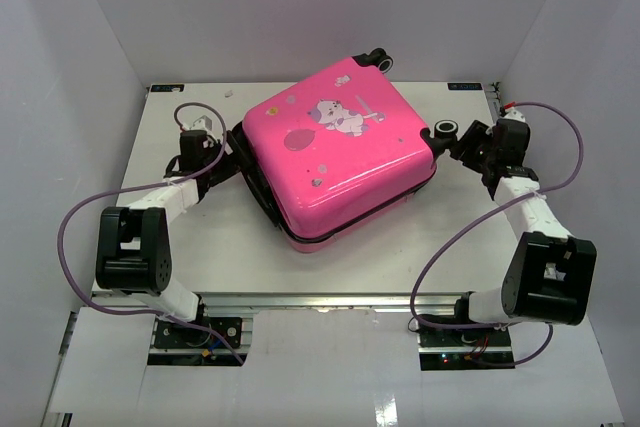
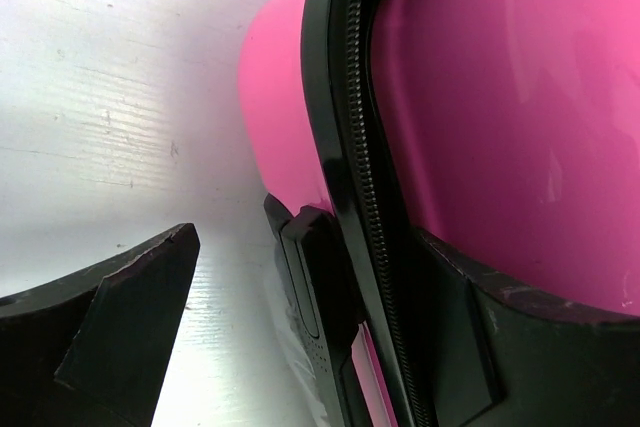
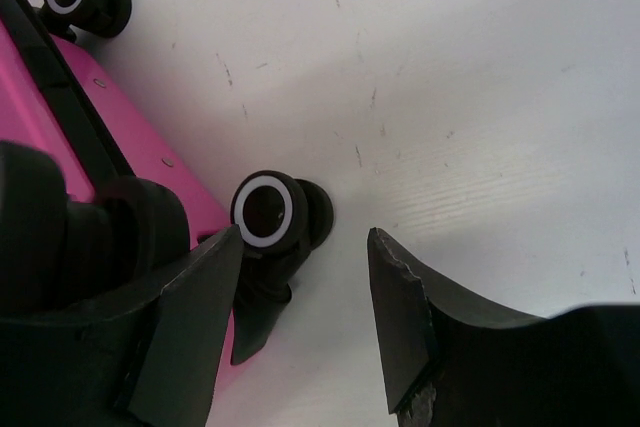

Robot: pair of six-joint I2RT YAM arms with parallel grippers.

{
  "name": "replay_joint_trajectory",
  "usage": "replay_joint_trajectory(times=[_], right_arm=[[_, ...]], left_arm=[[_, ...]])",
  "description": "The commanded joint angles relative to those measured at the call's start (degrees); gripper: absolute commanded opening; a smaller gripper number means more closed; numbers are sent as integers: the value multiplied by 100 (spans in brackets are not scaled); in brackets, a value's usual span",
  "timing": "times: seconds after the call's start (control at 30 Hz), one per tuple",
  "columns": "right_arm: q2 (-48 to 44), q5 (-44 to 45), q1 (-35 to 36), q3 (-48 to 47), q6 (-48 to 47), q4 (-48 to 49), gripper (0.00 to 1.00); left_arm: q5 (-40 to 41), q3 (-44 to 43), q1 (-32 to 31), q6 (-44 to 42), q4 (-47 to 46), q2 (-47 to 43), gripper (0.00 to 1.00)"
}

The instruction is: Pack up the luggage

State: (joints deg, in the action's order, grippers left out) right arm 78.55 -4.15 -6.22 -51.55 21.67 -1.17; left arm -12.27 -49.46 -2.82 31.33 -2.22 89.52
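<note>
While the luggage (image 1: 340, 162) is lying shut and flat on the surface (image 1: 230, 247), with its wheeled end pointing far-right and its long axis running back toward near-left, you are straddling its zipper seam (image 2: 365, 197) with the left fingers (image 2: 120, 327) spread wide, pinching nothing. Your right fingers (image 3: 400, 317) are also standing spread, with a corner wheel (image 3: 265, 209) just beyond one tip.
</note>
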Motion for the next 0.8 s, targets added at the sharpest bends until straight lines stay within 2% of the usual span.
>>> replay_joint_trajectory(times=[0.0,0.3,0.57,0.7,0.77], right_arm=[[124,-313,228,-402,-94,719,60],[617,-379,261,-546,-103,802,60],[893,-221,261,-281,76,809,60],[893,-202,261,-113,163,846,60],[908,-219,261,-75,171,845,60]], left_arm=[[-270,53,-123,-83,-255,-254,94],[-89,258,-181,293,-185,-842,92],[65,486,-249,602,-131,-943,77],[689,501,-254,638,231,-1187,79],[1495,439,-254,712,588,-1443,81]])
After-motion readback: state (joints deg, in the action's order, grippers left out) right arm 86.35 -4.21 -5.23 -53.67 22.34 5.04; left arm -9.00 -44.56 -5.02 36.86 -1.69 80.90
